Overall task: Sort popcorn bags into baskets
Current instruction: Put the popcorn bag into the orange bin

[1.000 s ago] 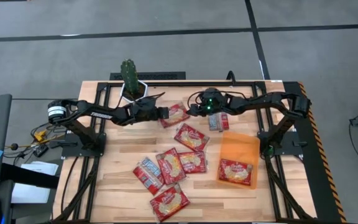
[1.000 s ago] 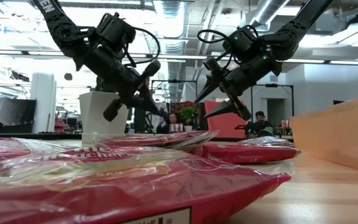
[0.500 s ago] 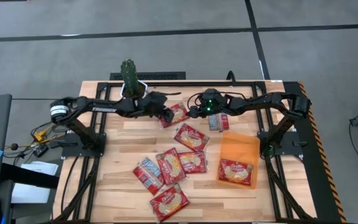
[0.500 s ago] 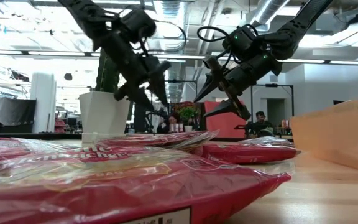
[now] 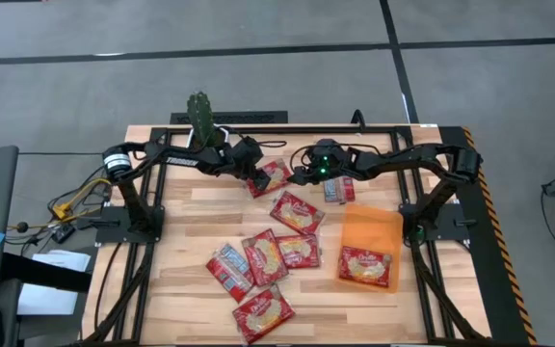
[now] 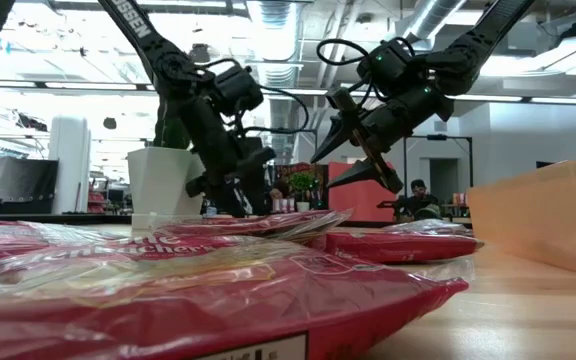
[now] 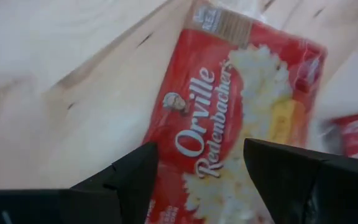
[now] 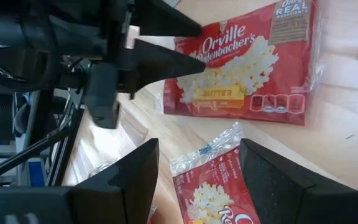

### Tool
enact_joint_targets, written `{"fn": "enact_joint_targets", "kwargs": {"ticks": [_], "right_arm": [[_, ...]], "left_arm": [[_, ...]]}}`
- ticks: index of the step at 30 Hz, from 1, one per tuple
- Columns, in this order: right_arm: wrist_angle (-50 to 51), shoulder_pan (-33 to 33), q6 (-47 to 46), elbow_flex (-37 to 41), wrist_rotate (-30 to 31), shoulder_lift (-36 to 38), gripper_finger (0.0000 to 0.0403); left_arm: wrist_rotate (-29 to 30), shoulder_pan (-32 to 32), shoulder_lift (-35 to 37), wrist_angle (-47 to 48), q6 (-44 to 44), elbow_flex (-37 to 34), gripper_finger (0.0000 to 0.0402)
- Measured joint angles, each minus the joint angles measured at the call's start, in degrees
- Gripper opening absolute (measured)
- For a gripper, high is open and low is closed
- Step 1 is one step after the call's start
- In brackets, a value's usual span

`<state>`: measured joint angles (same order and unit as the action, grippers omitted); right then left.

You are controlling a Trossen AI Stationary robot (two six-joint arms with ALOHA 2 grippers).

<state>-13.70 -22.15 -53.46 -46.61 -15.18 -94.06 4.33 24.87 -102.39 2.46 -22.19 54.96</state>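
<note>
Stock in orange tray point(image 5: 372, 227): one popcorn bag point(image 5: 366, 266). Outstanding: seven bags loose on the table point(image 5: 186, 251). My left gripper point(image 5: 255, 178), jaws spread and empty, is at the far bag point(image 5: 271, 177). My right gripper point(image 5: 300, 174), likewise released, hovers beside it.
</note>
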Motion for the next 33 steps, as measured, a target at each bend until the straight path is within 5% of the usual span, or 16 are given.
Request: {"fn": "enact_joint_targets", "kwargs": {"ticks": [8,22,33], "right_arm": [[1.3,0.4,0.7,0.0,0.0,0.0,0.0245],[7.8,1.2,-1.3,0.0,4.0,0.0,0.0245],[7.9,0.3,-1.6,0.0,10.1,-0.1,0.0245]], "left_arm": [[-5.7,0.5,-2.6,3.8,-3.5,0.2,0.0211],[-5.4,-5.8,-3.5,9.2,-19.2,0.2,0.0011],[-4.3,-5.9,-3.7,7.2,-22.3,-0.1,0.0001]]}}
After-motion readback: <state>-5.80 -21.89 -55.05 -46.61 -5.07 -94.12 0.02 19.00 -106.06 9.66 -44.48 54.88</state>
